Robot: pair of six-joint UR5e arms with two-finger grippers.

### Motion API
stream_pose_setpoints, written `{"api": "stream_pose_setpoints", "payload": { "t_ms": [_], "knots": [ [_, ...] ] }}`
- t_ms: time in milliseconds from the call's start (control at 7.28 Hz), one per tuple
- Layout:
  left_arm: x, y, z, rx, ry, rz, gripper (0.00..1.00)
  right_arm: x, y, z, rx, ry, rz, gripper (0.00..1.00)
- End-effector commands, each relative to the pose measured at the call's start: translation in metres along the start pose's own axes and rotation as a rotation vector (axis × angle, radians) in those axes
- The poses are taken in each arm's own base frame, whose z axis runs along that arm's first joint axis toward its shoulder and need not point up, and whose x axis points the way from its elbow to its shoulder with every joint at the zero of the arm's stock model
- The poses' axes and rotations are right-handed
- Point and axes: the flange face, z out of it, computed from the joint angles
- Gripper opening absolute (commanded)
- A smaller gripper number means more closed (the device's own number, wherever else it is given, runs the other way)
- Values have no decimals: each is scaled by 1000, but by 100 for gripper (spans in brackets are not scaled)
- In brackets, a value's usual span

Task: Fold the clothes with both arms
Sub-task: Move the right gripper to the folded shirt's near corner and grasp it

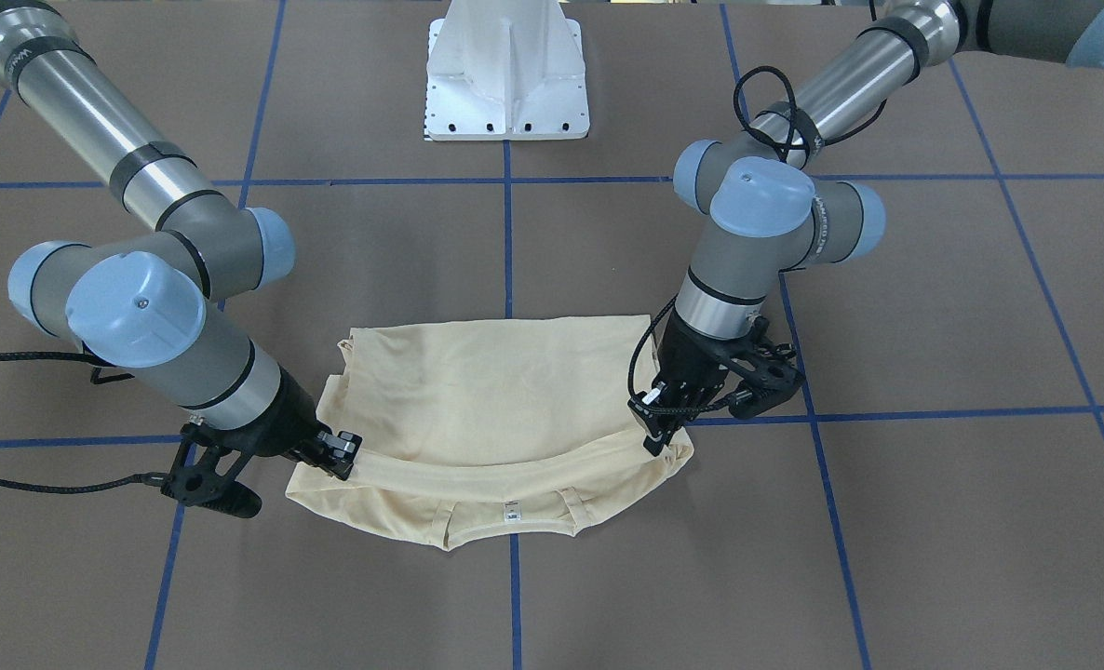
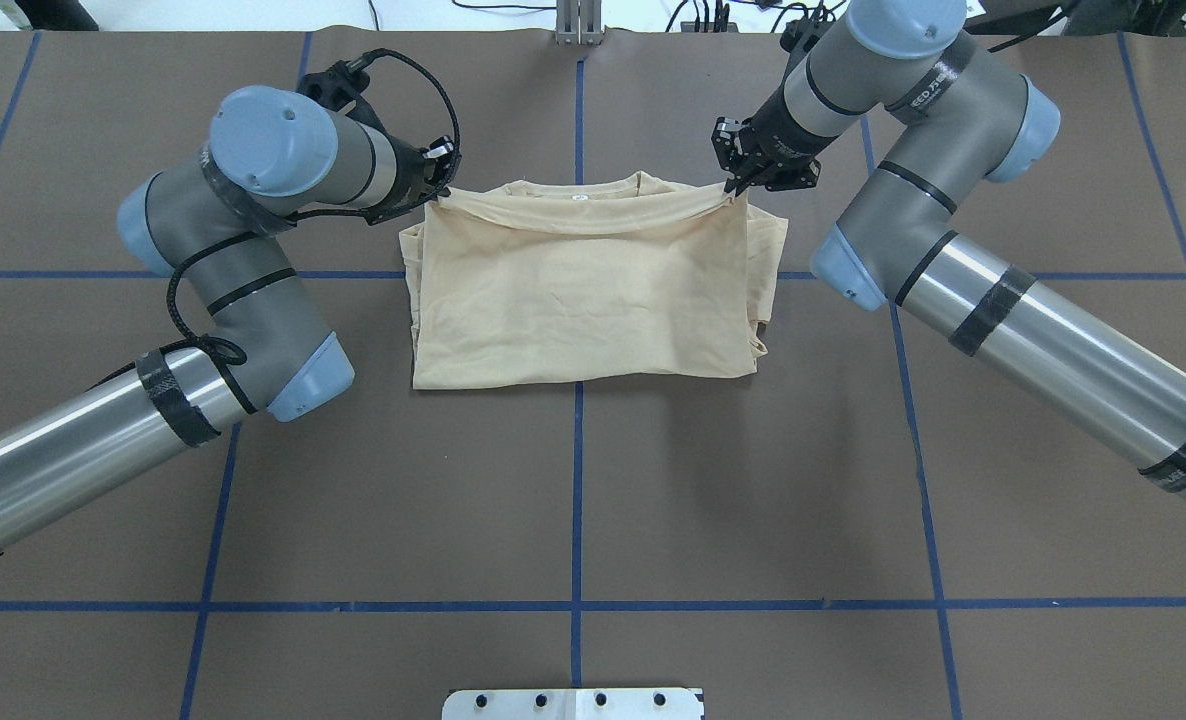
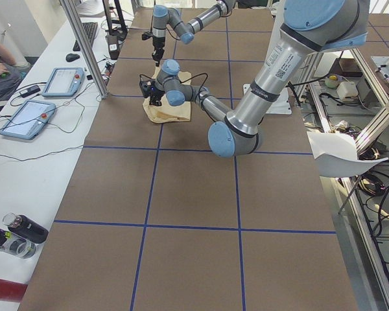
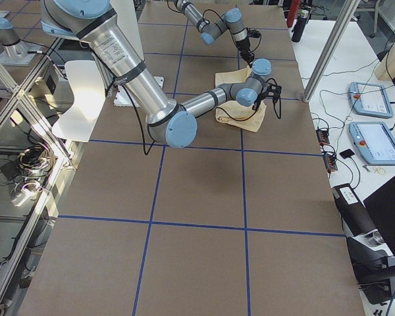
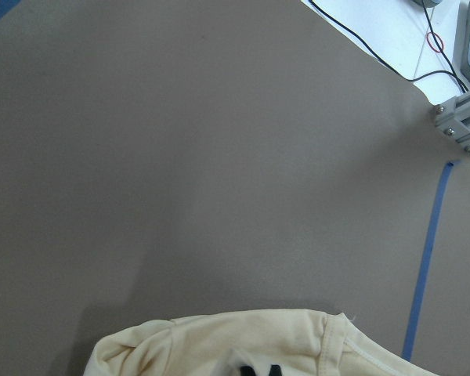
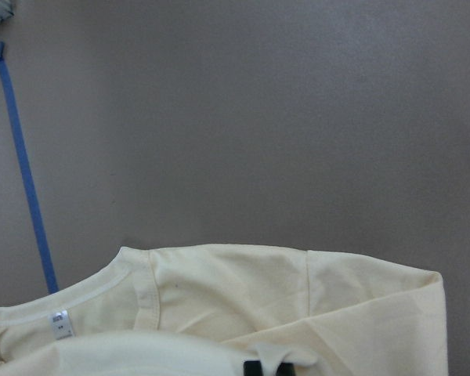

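Cream T-shirt (image 2: 583, 300) lies folded on the table (image 2: 753, 480), upper centre. The left pincer (image 2: 440, 195) and right pincer (image 2: 732, 186) are each clamped on a top corner.

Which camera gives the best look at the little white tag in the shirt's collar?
The right wrist view: the label is largest there. Front-facing and overhead views show a speck; the others show none.

1. From above and behind, we look steeply down on the table (image 2: 753, 480); the front view faces back from across it.
2. Two side views look along the table from its ends, farther off.
3. Our wrist views sit close over the shirt (image 6: 298, 305), which every view shares.
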Motion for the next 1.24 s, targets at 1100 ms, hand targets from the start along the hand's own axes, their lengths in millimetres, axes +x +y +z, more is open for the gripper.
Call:
{"api": "stream_pose_setpoints", "payload": {
  "t_ms": [1100],
  "knots": [
    [13, 14, -63, -27, 25, 15, 99, 61, 130, 28, -69, 13, 35, 100]
  ]
}}
